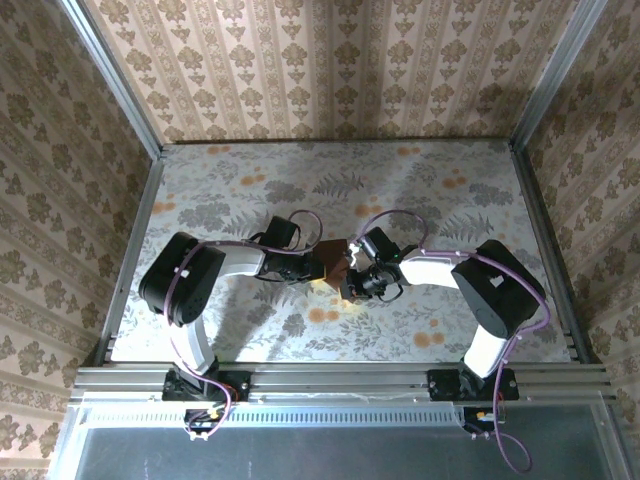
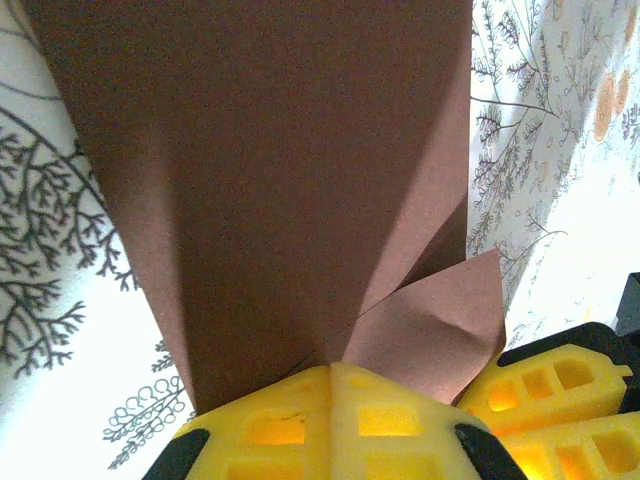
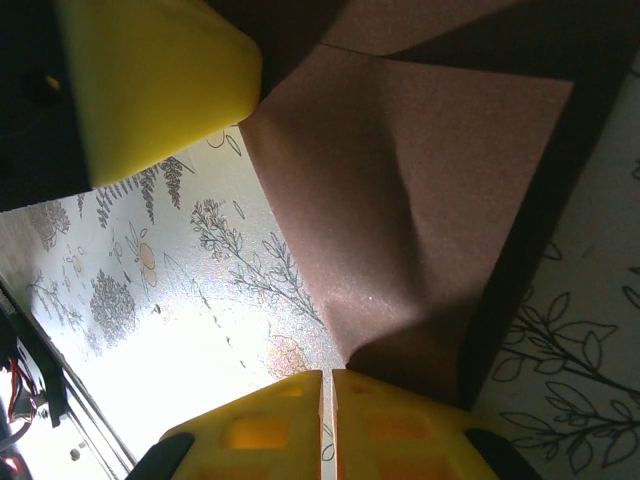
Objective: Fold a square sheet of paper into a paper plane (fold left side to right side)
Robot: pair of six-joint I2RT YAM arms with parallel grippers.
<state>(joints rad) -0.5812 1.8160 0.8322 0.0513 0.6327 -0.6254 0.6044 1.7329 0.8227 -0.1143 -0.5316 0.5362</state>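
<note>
Paper sheet (image 1: 333, 257) | left pincer (image 2: 330, 370) clamps it, right pincer (image 3: 328, 376) at its edge | elbows outward

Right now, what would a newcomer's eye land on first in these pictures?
The dark reddish-brown paper, creased, stands out at the table's centre; the left pincer is shut on one end of it. The right pincer meets it from the other side, fingers slightly apart at the paper's edge, without a grip there yet. Around them, the table cover of grey ferns and orange blotches is busy.
</note>
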